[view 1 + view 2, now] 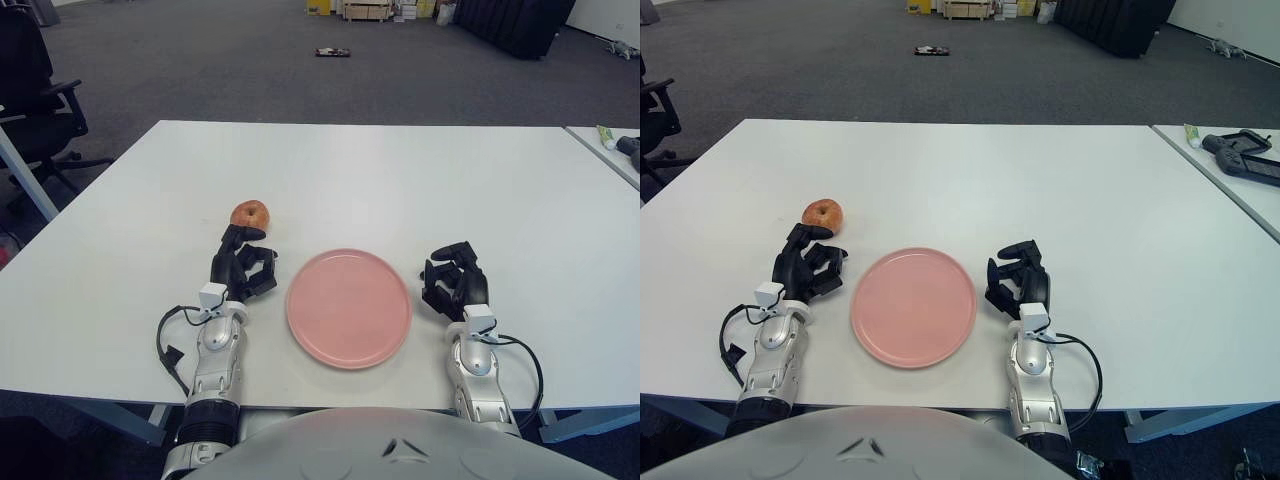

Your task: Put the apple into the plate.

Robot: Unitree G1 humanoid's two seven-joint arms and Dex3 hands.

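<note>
My body: the pale rounded top of my torso (400, 445) fills the bottom edge of the view, nearest of all.
My left forearm: it reaches forward over the near edge of the white table (350, 170), with a black cable looping off its left side.
My right forearm: it reaches forward the same way on the other side, its black cable looping off to the right.
Plate: the pink plate (349, 307) lies flat on the table between my two hands, near the front edge, with nothing in it.
My right hand: my right hand (455, 281) shows just right of the plate, fingers loosely curled, holding nothing.
My left hand: my left hand (243, 265) shows just left of the plate, fingers partly curled and relaxed, holding nothing; the fingertips point toward the apple.
Apple: the reddish apple (250, 214) sits on the table just beyond my left fingertips, to the far left of the plate, outside it. I cannot tell whether my fingertips touch it.
Far right: a second table (1240, 170) stands alongside, with dark devices (1245, 155) on it.
Far left: a black office chair (35, 90) stands on the grey carpet.
</note>
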